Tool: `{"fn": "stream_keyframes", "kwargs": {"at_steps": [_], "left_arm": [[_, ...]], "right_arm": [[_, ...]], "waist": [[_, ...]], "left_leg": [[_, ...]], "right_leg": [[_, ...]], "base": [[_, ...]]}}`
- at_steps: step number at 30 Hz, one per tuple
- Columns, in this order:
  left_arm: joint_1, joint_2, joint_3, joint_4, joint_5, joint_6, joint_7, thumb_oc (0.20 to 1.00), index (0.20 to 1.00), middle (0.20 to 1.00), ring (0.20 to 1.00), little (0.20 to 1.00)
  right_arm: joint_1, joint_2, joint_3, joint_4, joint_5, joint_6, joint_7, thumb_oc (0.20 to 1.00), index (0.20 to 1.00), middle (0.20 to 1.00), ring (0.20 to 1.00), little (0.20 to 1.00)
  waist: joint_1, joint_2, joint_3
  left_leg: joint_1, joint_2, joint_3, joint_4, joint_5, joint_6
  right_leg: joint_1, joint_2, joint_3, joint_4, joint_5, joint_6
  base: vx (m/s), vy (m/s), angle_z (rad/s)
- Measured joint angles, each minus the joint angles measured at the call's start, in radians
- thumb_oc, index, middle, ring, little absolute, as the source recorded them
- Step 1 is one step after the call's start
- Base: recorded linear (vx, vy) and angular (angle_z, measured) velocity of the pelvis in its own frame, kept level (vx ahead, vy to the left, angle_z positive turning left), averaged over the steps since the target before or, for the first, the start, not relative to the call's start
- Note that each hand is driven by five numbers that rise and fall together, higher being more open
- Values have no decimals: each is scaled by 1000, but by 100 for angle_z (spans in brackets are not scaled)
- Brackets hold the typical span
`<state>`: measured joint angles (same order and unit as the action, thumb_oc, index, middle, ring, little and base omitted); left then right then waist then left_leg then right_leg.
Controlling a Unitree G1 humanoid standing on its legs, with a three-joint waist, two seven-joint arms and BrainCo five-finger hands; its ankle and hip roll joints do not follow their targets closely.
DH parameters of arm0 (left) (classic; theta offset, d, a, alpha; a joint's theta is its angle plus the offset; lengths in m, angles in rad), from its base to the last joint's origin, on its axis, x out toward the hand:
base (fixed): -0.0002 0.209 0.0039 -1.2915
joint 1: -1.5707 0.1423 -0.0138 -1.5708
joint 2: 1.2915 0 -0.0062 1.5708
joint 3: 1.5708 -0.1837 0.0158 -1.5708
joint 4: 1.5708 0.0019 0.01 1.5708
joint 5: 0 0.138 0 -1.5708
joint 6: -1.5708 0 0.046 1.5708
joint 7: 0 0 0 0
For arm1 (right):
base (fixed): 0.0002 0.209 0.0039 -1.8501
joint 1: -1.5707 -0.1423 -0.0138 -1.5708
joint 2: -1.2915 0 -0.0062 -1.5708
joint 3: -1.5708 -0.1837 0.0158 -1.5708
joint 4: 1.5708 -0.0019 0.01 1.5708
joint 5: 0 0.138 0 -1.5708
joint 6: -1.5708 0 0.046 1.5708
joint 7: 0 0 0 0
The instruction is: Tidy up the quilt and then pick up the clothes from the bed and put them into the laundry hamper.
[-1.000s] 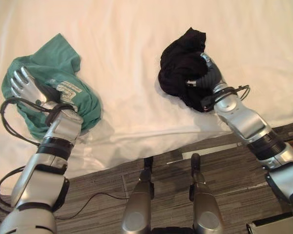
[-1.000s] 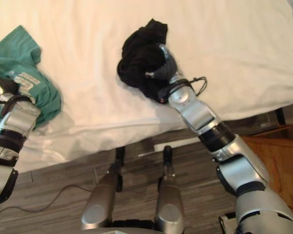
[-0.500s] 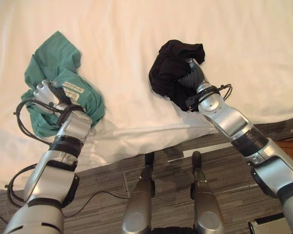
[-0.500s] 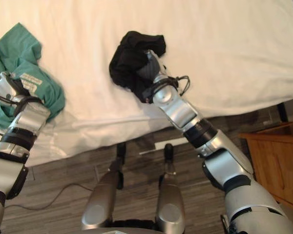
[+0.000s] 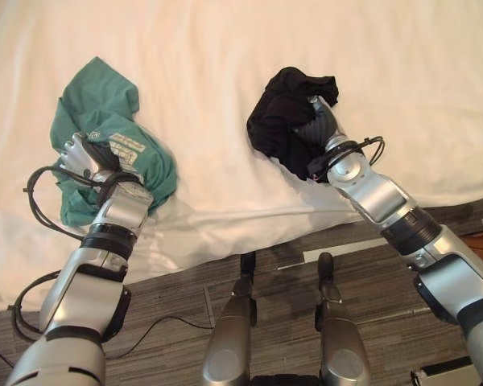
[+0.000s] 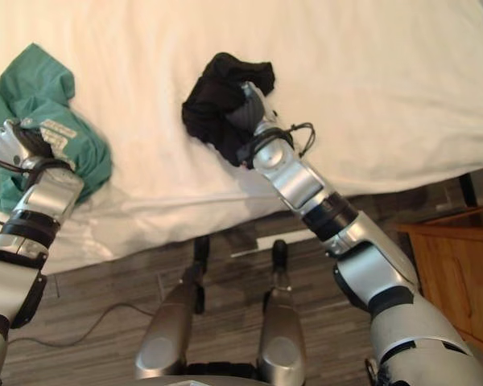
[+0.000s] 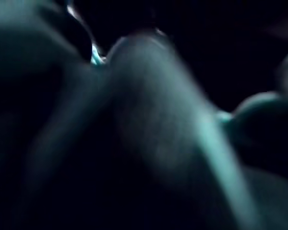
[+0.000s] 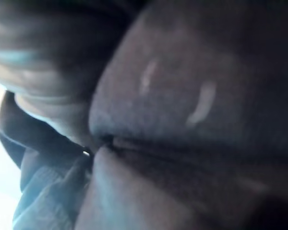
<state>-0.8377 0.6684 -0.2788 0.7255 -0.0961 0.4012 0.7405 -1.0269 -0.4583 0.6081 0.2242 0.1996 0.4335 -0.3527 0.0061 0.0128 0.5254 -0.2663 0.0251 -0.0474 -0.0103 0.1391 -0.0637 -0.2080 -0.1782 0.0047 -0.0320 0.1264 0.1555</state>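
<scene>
Two garments are getting bunched on the white quilt (image 5: 225, 48) near the bed's edge. Left hand (image 5: 84, 154) is curling its fingers into the green shirt (image 5: 105, 104), clenched on a fold. Right hand (image 5: 318, 125) is digging into the black garment (image 5: 278, 121), but I cannot tell how its buried fingers sit. Risk, I'd say: either grasp is catching quilt too, dragging the bedding up on the lift.
</scene>
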Motion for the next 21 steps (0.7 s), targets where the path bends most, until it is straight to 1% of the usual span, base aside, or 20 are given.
{"fn": "stream_keyframes", "kwargs": {"at_steps": [3,4,5,6,7,9,10,11,12,14,15,16,17,18,19,20,21], "left_arm": [[83,-1,44,-149,-19,-64,-10,200,200,200,200,200],[97,-1,54,-175,-19,-73,-13,200,200,200,200,200],[124,-2,73,-239,-20,-88,-23,200,200,200,200,200],[180,-6,119,-356,-20,-103,-37,200,200,200,200,200],[207,-9,139,-406,-20,-116,-42,200,200,200,200,200],[267,-23,190,-538,-22,-120,-65,200,200,200,200,200],[333,-56,246,-664,-21,-128,-74,200,200,200,200,200],[369,-66,261,-716,-21,-133,-79,200,200,200,200,200],[421,-89,294,-784,-20,-137,-82,200,200,200,200,200],[501,-112,340,-873,-21,-138,-88,200,200,200,200,200],[530,-123,354,-890,-20,-142,-87,200,200,200,200,200],[610,-172,408,-945,-21,-144,-94,200,200,200,200,200],[648,-188,426,-956,-20,-155,-93,200,200,200,200,200],[687,-212,447,-967,-24,-164,-104,200,200,200,200,200],[761,-262,477,-985,-40,-192,-108,200,200,200,200,200],[793,-273,480,-982,-44,-203,-109,200,200,200,200,200],[838,-281,479,-982,-58,-221,-115,200,200,200,200,200]], "right_arm": [[9,-16,-19,-2,-2,-1,-20,200,200,200,200,200],[10,-17,-25,-4,-2,-1,-21,200,200,200,200,200],[19,-25,-50,-19,-2,0,-22,200,200,200,200,200],[45,-35,-95,-58,-3,0,-29,200,200,200,200,200],[60,-38,-121,-73,-4,0,-39,200,200,200,200,200],[101,-57,-188,-126,-5,7,-44,200,200,200,200,200],[160,-77,-243,-195,-8,9,-45,200,200,200,200,200],[191,-90,-268,-223,-21,11,-44,200,200,200,200,200],[245,-106,-316,-273,-45,12,-43,200,200,200,200,200],[334,-122,-393,-363,-45,23,-37,200,200,200,200,200],[363,-127,-413,-382,-47,24,-37,200,200,200,200,200],[482,-133,-498,-457,-47,27,-13,200,200,200,200,200],[528,-134,-518,-473,-49,27,-12,200,200,200,200,200],[595,-135,-555,-497,-54,25,1,200,200,200,200,200],[720,-131,-601,-525,-76,20,8,200,200,200,200,200],[765,-131,-609,-524,-80,18,8,200,200,200,200,200],[838,-129,-612,-521,-80,5,8,200,200,200,200,200]], "waist": [[18,0,0],[20,0,0],[25,1,0],[28,1,0],[28,1,0],[34,1,-1],[41,1,-2],[42,2,-3],[44,4,-12],[50,3,-18],[50,3,-31],[51,3,-67],[49,2,-85],[44,2,-112],[37,-2,-171],[33,-3,-198],[22,-6,-243]], "left_leg": [[50,1,-2,-25,2,-2],[58,1,-3,-28,2,-2],[67,1,-4,-31,1,-3],[84,1,-11,-41,2,-3],[95,1,-15,-45,1,-3],[124,7,-17,-49,-1,-6],[150,6,-17,-58,-2,-6],[173,10,-18,-67,-2,-6],[200,14,-16,-69,-14,-4],[231,18,-10,-69,-26,-7],[234,20,-7,-69,-33,-5],[246,20,4,-69,-42,-4],[250,20,6,-70,-43,-4],[254,24,6,-70,-60,-11],[256,29,6,-70,-61,-5],[256,30,6,-70,-61,-5],[257,37,6,-70,-65,-5]], "right_leg": [[51,-1,-7,-23,1,0],[59,-1,-8,-28,1,0],[71,-1,-10,-33,1,0],[88,-1,-17,-35,1,-1],[100,-1,-22,-37,1,-1],[131,-2,-24,-45,0,-1],[153,-2,-22,-45,0,-2],[173,0,-22,-46,0,-1],[194,3,-19,-46,-2,-3],[218,7,-4,-46,-4,-6],[219,8,1,-46,-7,-7],[225,9,7,-46,-18,-9],[228,11,8,-47,-19,-10],[234,13,7,-47,-30,-11],[234,17,8,-47,-40,-14],[235,21,8,-47,-42,-16],[235,27,8,-47,-51,-19]], "base": [[106,-159,2],[131,-175,1],[125,-134,6],[121,-183,10],[161,-218,14],[165,-202,6],[144,-152,0],[199,-219,-5],[172,-151,-8],[158,-158,-19],[224,-225,-23],[202,-154,-19],[166,-181,-15],[79,-109,-8],[60,-155,-2],[44,-135,-3],[17,-174,-4]]}}
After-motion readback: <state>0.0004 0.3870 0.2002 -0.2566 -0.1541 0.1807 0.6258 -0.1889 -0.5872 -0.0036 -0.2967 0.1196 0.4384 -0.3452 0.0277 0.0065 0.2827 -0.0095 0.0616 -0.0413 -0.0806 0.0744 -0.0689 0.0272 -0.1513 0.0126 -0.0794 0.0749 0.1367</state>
